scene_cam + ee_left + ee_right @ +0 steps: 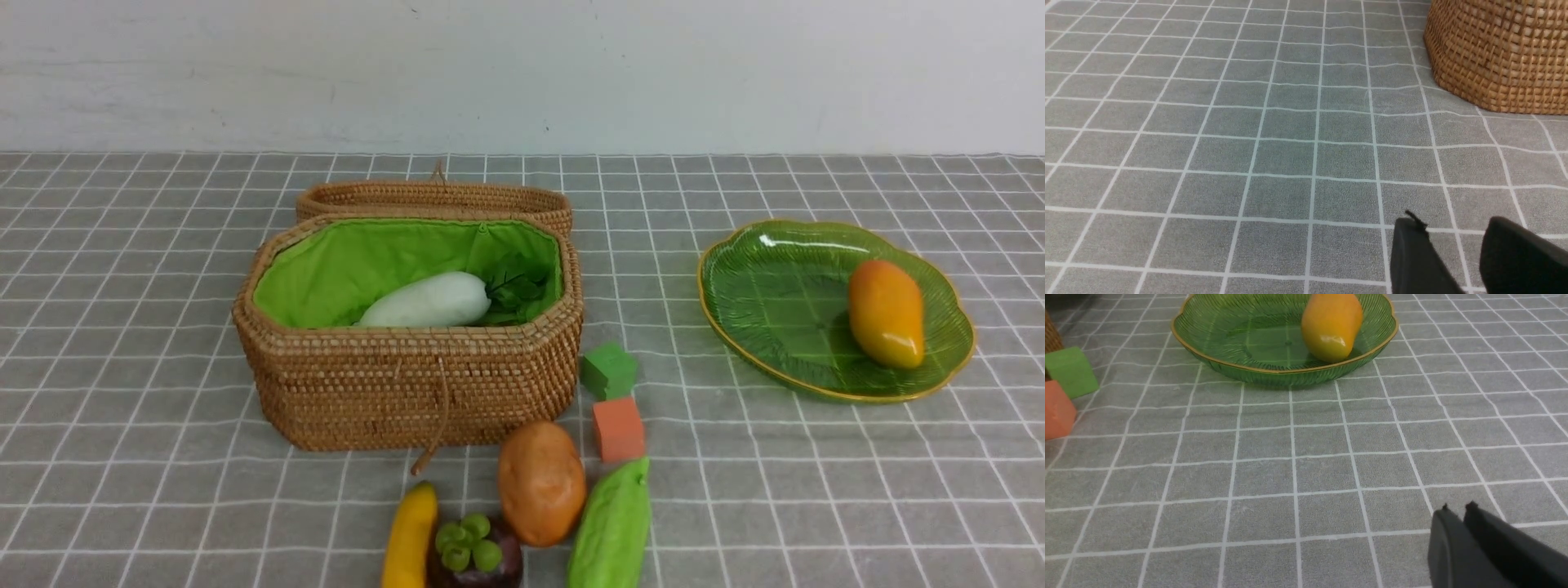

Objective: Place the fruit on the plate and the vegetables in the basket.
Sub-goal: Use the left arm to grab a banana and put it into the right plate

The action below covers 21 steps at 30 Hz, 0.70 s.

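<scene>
The woven basket (408,384) stands open at centre left, its lid (433,198) behind it. Inside lie the white radish (429,300) and dark leafy greens (516,292). To the right, the green glass plate (767,302) holds the mango (886,313). At the near edge lie the banana (410,535), mangosteen (473,555), potato (541,482) and green gourd (612,527). Neither gripper shows in the front view. My left gripper (1453,222) is open and empty over bare cloth, near the basket wall (1498,53). My right gripper (1458,507) is shut and empty, short of the plate (1220,355) and mango (1331,324).
A green cube (608,370) and an orange cube (618,429) sit just right of the basket, behind the green gourd; both cubes, green (1069,371) and orange (1057,414), also show in the right wrist view. A grey checked cloth (816,490) covers the table, and a white wall stands behind.
</scene>
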Tool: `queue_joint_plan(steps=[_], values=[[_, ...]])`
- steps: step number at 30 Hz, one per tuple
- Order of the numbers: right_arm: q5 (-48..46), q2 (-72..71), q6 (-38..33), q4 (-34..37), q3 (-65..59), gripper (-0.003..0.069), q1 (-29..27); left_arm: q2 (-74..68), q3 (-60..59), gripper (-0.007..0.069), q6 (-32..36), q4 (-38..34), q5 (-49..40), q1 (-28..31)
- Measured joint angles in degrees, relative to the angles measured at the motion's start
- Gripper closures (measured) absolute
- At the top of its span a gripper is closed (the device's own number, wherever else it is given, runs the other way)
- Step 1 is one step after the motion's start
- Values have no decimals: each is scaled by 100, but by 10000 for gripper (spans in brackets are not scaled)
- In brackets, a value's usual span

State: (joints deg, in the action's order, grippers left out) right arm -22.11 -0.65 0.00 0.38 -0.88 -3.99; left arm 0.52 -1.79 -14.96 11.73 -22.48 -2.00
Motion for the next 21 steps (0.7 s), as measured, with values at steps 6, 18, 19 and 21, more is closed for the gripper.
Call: queue_joint_plan(steps=[6,18,19,21], values=[[2,0,0,0,0,599,0,0,0,385,0,0,0,0],[7,0,0,0,-4,581,0,0,0,385,-371,118,1405,0],[7,0,0,0,-4,580,0,0,0,385,-529,-14,1852,0],[7,0,0,0,-4,575,0,0,0,385,-830,-260,2761,0]])
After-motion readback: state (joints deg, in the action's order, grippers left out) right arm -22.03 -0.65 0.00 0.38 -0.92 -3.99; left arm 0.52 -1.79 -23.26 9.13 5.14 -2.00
